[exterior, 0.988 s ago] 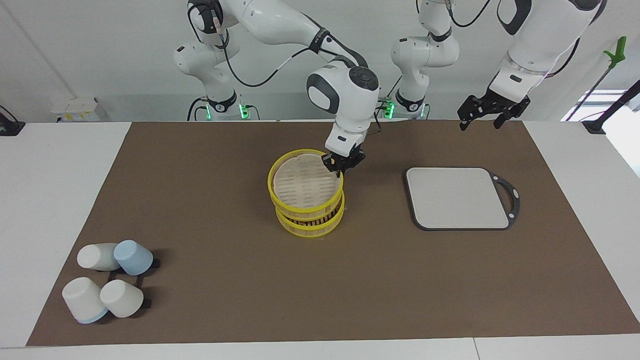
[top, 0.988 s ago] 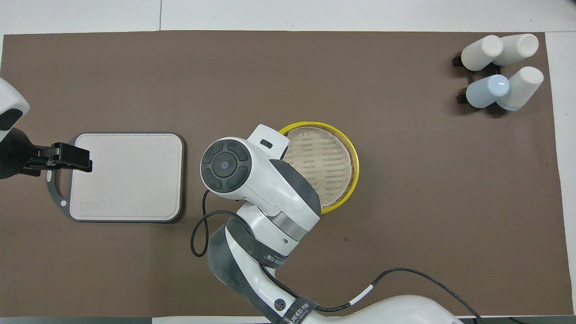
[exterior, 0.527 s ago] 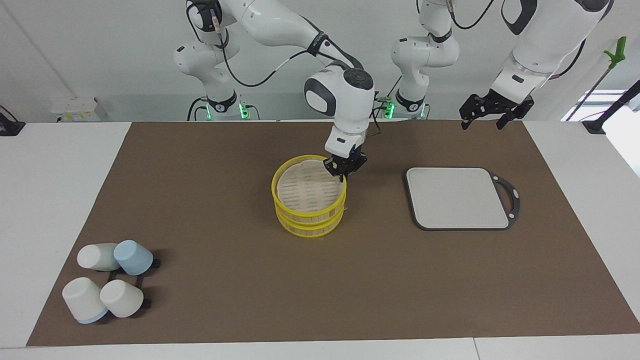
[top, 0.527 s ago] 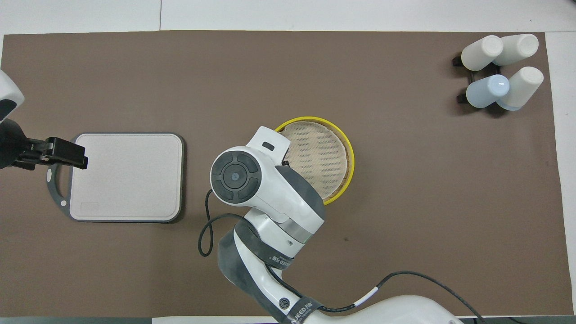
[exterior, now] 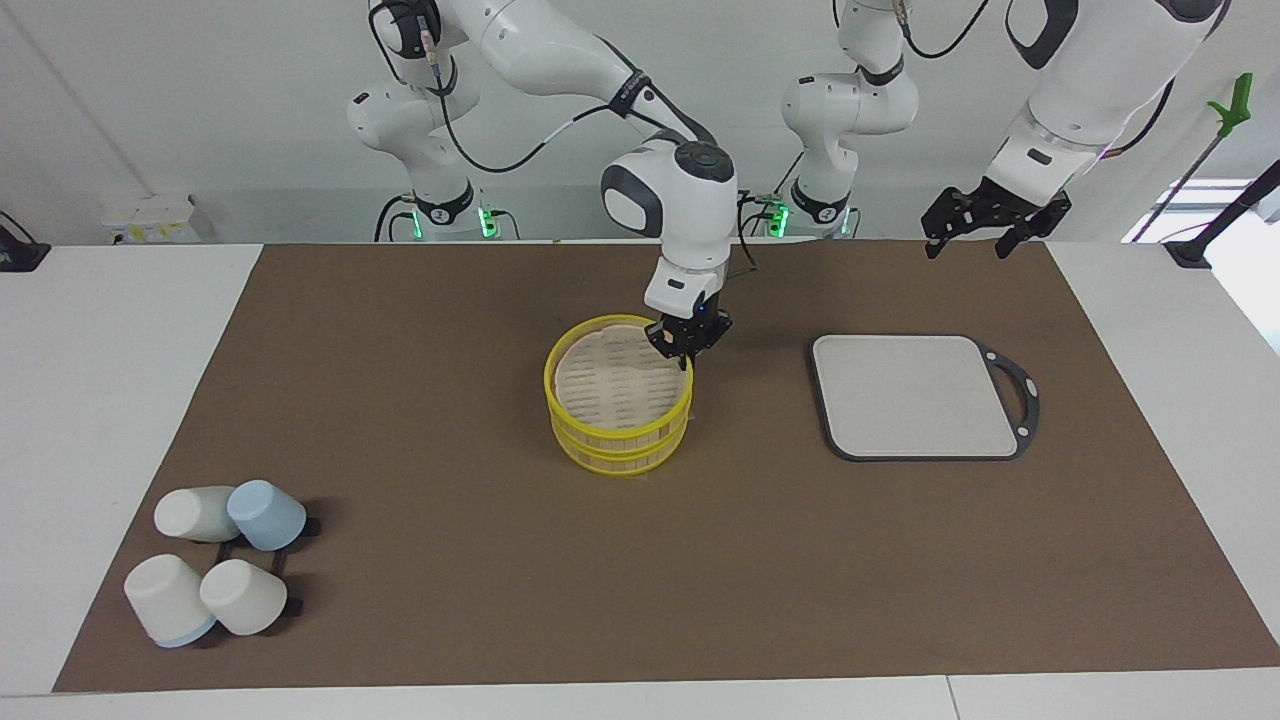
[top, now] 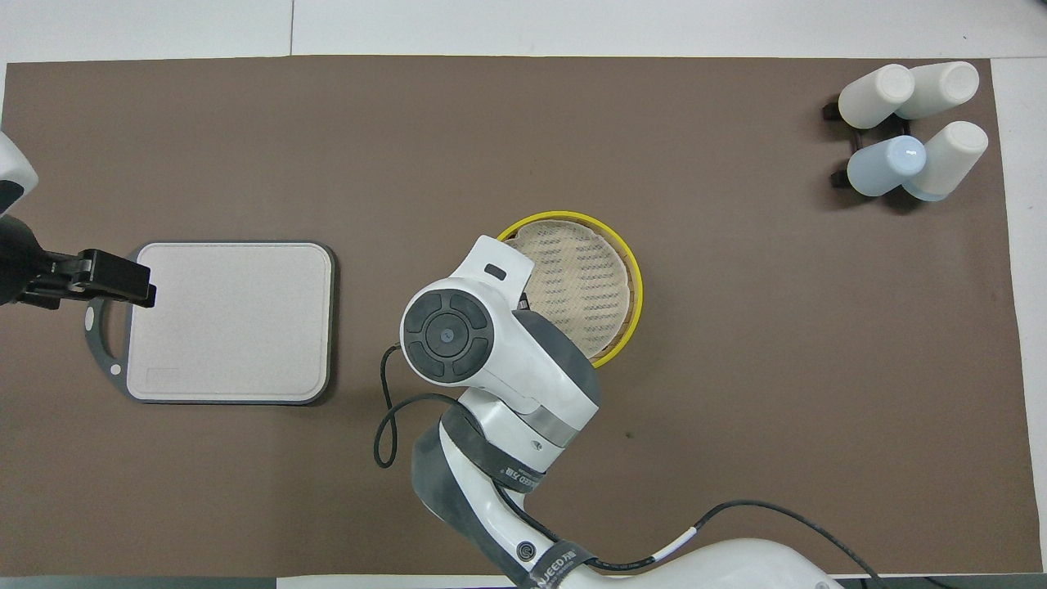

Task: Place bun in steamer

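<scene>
The right gripper (exterior: 684, 352) is pinched nearly closed on the yellow rim of the steamer lid (exterior: 612, 373), grabbing it at about the lid's 2 o'clock in the facing view. That lid sits on top of the steamer (exterior: 622, 448), pretty much level, mid-mat. The bun isn't visible anywhere, so I can't tell where it is.

The left gripper (exterior: 978, 222) hangs up in the air with its fingers spread wide and nothing in them, over the mat's edge at the left arm's end, waiting. The grey board (exterior: 915, 396) lies at the steamer's 3 o'clock, well apart. Four cups (exterior: 215, 570) sit tipped on a black rack around its 8 o'clock.
</scene>
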